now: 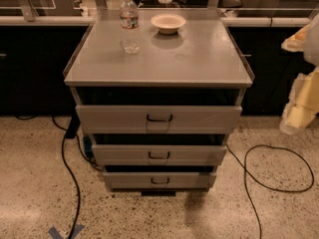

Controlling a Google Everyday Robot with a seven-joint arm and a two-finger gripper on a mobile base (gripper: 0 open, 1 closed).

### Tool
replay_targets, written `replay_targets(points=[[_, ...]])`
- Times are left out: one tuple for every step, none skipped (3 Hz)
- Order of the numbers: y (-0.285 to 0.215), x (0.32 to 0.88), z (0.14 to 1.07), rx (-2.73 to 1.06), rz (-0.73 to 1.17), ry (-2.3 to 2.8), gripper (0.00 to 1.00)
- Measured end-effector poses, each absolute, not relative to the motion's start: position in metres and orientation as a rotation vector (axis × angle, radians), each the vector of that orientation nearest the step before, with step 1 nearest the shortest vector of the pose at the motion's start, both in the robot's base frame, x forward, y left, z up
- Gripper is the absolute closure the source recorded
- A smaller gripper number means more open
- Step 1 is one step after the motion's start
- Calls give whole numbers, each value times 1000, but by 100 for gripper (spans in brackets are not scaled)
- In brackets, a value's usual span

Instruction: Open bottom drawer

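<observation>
Three drawers (158, 154) stack below the counter (199, 59); the bottom drawer (159, 179) stands untouched. Well apart at right hangs the gripper (299, 108); it is spread wide.

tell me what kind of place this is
Probably a lab or workshop: a grey metal drawer cabinet on a speckled floor, loose cables trailing around it, dark benches behind. The robot's gripper hangs at the right edge, away from the bottom drawer.
</observation>
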State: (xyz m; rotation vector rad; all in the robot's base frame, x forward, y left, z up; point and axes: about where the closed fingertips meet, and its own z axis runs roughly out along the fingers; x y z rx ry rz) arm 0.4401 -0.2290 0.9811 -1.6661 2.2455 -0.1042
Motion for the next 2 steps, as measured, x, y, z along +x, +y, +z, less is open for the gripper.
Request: replay_targets(points=[[-259, 443, 982, -1549, -85, 2279, 0], [-288, 446, 977, -1487, -112, 2305, 0]])
